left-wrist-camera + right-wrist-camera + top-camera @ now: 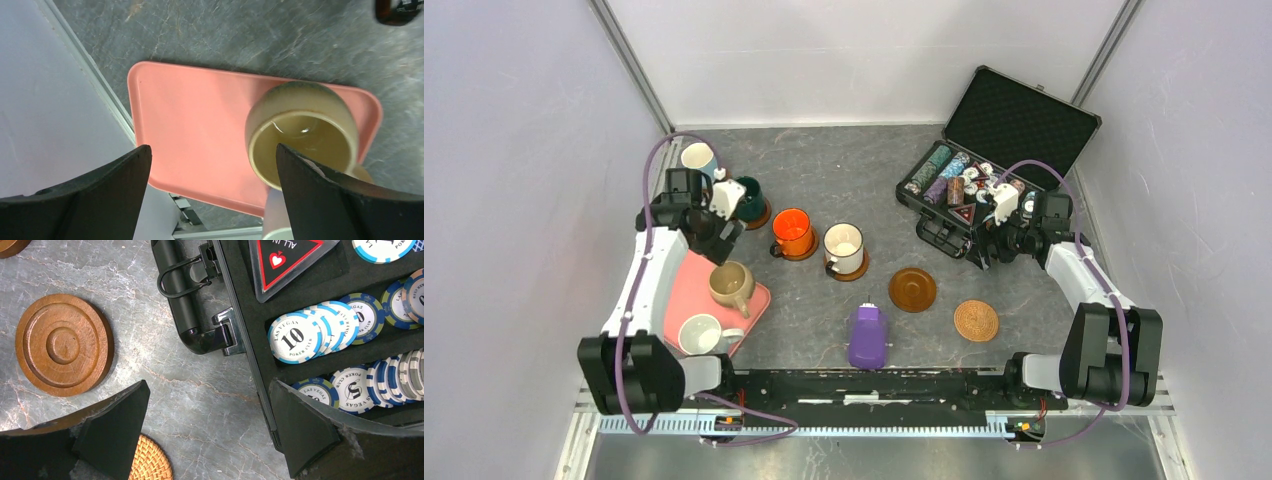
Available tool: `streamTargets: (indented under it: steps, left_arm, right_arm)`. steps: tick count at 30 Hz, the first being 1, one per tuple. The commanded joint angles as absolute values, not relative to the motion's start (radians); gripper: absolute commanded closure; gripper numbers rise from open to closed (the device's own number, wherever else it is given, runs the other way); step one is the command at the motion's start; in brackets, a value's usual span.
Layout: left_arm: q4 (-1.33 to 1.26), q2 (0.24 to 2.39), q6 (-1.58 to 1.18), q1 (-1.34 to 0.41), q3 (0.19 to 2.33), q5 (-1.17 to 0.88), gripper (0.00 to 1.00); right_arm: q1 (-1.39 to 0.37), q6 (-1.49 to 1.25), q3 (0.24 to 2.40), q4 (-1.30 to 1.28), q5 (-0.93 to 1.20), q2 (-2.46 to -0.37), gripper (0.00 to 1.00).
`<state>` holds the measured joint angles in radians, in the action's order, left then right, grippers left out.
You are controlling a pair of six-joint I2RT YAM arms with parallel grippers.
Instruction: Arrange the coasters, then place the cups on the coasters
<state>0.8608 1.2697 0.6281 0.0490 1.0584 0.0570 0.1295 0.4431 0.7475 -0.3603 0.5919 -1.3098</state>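
Cup placing is part done. The green cup (749, 198), orange cup (792, 231) and cream cup (844, 246) each stand on a coaster in a row across the surface (844, 165). The blue cup (696, 157) stands at the far left corner; I cannot tell whether a coaster lies under it. A dark coaster (912, 289) and a woven coaster (976, 320) lie bare to the right of the row. The beige cup (731, 285) and white cup (699, 333) stand upright on the pink tray (692, 290).

The left pincer (212, 150) hangs released above the tray, with the beige cup under one finger rather than centred in the gap. The right pincer (209, 385), also released and empty, hovers over the edge of the chip case (1014, 120), near the dark coaster.

Next, I judge, the left pincer must centre one finger inside the beige cup's rim, descend, clench on the wall, and carry the cup to the dark coaster.
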Motion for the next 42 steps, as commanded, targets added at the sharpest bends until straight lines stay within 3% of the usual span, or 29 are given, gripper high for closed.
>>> streamTargets:
  steps: [1, 7, 19, 42]
  left_arm:
    - [1.061, 1.171, 0.504, 0.052, 1.149, -0.082, 0.0]
    - [1.167, 1.11, 0.492, 0.046, 1.033, -0.17, 0.0]
    - [0.974, 1.132, 0.372, 0.024, 0.888, -0.024, 0.0]
    - [0.81, 1.184, 0.485, 0.075, 0.89, 0.143, 0.0]
  right_arm:
    - [0.135, 0.454, 0.741, -0.353, 0.62, -1.311, 0.02]
    - [0.134, 0.452, 0.744, -0.351, 0.633, -1.318, 0.02]
    - [0.135, 0.45, 0.74, -0.354, 0.634, -1.311, 0.02]
    - [0.135, 0.469, 0.738, -0.366, 0.635, -1.312, 0.02]
